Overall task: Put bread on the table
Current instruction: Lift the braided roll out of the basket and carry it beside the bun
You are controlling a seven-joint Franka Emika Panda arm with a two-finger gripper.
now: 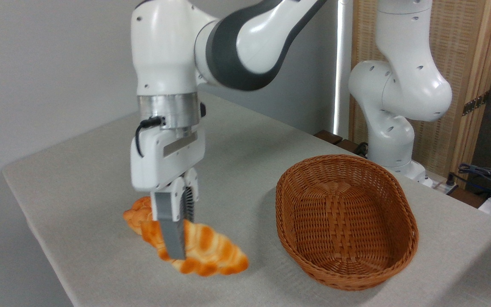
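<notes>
Bread point(211, 251), the long braided loaf, is pinched across its middle between the grey fingers of the gripper point(179, 238); the near finger covers part of the crust, and the far finger shows only as a ribbed edge behind it. The loaf slopes down to the right, its right end low over the table point(79, 179), but whether that end touches the grey cloth cannot be told, since the whole loaf is blurred. Behind the fingers, to the left, a small orange bun point(137, 215) lies on the cloth, partly hidden by the gripper and the loaf's left end, so where one stops and the other begins is hard to make out. The arm point(228, 42) is cut off at the top edge. A brown wicker basket point(348, 221) stands to the right, apart from the loaf, with nothing visible inside. Cables point(484, 175) lie at the far right edge, partly cut off. A pale strip on the gripper body carries no writing that can be read.
</notes>
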